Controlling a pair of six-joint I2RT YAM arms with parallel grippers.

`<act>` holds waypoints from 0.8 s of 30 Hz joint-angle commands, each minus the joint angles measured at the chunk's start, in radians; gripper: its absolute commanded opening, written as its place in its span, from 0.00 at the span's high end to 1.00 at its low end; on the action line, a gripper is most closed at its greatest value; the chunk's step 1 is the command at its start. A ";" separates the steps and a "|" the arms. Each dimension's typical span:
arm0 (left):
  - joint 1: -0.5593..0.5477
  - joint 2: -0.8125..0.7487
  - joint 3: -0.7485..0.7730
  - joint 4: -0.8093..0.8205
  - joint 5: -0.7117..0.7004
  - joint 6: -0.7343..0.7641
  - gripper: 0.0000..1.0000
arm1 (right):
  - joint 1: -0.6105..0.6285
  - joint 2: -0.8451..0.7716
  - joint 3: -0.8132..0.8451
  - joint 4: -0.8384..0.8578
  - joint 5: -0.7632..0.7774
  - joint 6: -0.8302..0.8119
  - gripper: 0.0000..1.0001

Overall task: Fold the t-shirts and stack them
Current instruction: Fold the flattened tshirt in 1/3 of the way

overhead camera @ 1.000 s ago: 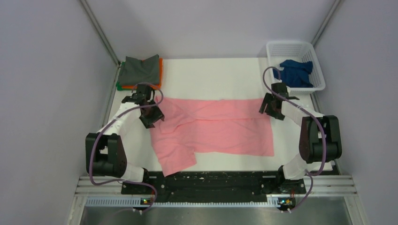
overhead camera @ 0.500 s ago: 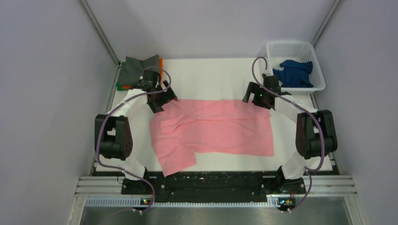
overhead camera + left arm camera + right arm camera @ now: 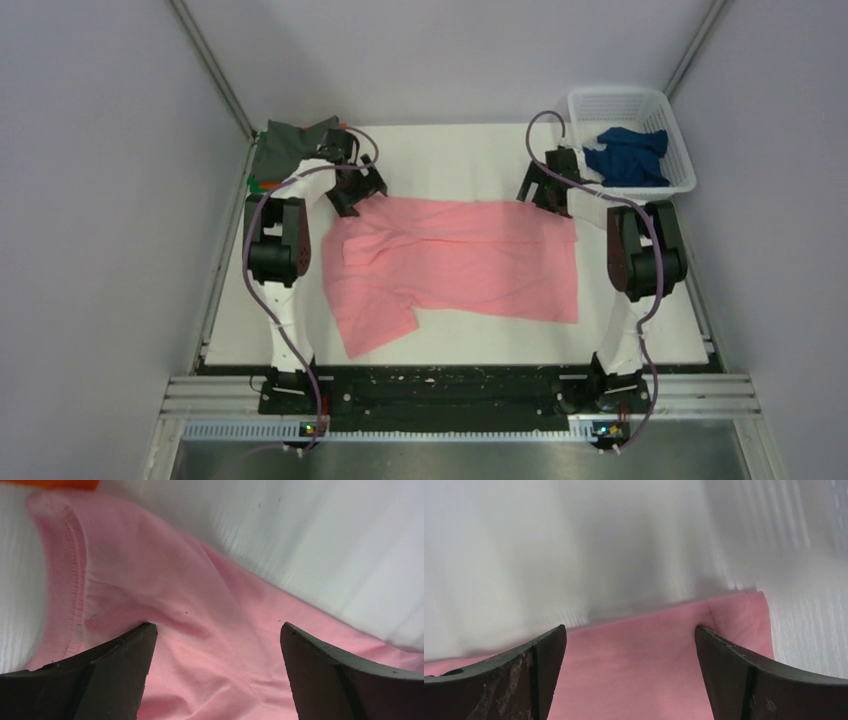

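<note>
**Item under work:** the light pink short-sleeved cloth t-shirt (image 3: pixel 455 260). It lies spread sideways on the white tabletop (image 3: pixel 450 160) between my two arms, with one sleeve jutting toward the near left. Creases across its far half suggest a layer turned over there, though I cannot confirm this.

**Fingers:** My left fingers (image 3: pixel 100 680) stand wide apart and grip nothing. They straddle the far left part of the shirt beside a stitched hem, with pink cloth between and below them. My right fingers (image 3: pixel 504 680) are likewise spread and empty. They bracket the shirt's far right corner, with bare tabletop beyond it.

**Judgement on placement:** both sets sit at the two ends of the same far edge, so that edge can be handled level on both sides. Whether a grasp comes next, I cannot tell.

**Other stock:**
- A folded dark grey t-shirt (image 3: pixel 290 145) tops the pile at the far left corner, with orange cloth (image 3: pixel 50 483) and a sliver of green (image 3: pixel 258 185) showing beneath. I judge the pile is kept off the working area as the destination for the pink shirt.
- A crumpled navy blue t-shirt (image 3: pixel 625 155) lies unfolded in the white plastic lattice basket (image 3: pixel 620 98) at the far right.

**Task standing:** past halfway, in my estimate, with the pink shirt under work and the navy one outstanding.
</note>
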 commanded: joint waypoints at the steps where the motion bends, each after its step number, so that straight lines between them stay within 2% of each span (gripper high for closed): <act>1: 0.032 0.122 0.117 -0.024 -0.024 0.021 0.01 | -0.043 0.077 0.067 -0.043 0.071 0.030 0.01; 6: 0.041 0.167 0.251 -0.074 -0.013 0.030 0.01 | -0.051 0.106 0.148 -0.026 0.024 -0.032 0.01; 9: 0.038 0.121 0.261 -0.076 -0.009 0.044 0.01 | -0.043 0.080 0.154 -0.001 -0.034 -0.067 0.01; 13: 0.031 0.013 0.234 -0.099 -0.020 0.050 0.01 | -0.022 0.016 0.149 -0.025 -0.038 -0.116 0.01; 16: 0.009 -0.115 0.125 -0.101 -0.062 0.036 0.01 | -0.006 -0.043 0.115 -0.038 -0.045 -0.136 0.01; 21: -0.029 -0.370 -0.171 -0.087 -0.148 -0.023 0.01 | 0.043 -0.130 0.009 -0.040 -0.017 -0.158 0.01; 24: -0.062 -0.534 -0.348 -0.131 -0.192 -0.054 0.01 | 0.080 -0.186 -0.036 -0.045 0.021 -0.149 0.01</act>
